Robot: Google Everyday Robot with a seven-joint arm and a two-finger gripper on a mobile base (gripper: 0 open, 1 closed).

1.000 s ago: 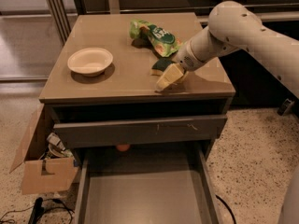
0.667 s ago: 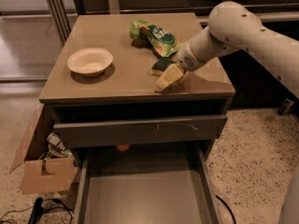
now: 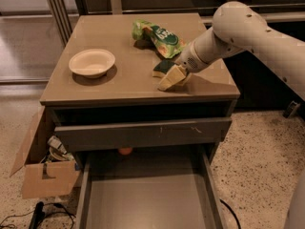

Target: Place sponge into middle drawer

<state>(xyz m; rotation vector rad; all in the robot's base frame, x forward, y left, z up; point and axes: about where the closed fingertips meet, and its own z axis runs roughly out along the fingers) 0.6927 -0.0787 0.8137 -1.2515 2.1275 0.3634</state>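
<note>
The sponge (image 3: 162, 67) lies on the wooden countertop (image 3: 119, 80) near its right front, with its dark green layer showing, just in front of the green snack bag. My gripper (image 3: 172, 77) comes in from the right on the white arm (image 3: 228, 30). It rests down on the countertop right against the sponge's front right side and hides part of it. The middle drawer (image 3: 147, 202) is pulled out below, with its flat grey floor bare and its thin side walls visible.
A green snack bag with orange print (image 3: 159, 35) lies behind the sponge. A white bowl (image 3: 92, 62) sits at the countertop's left. A grey drawer front panel (image 3: 143, 133) is above the open drawer, with a small orange ball (image 3: 125, 150) under it. A cardboard box (image 3: 45, 168) stands on the floor at the left.
</note>
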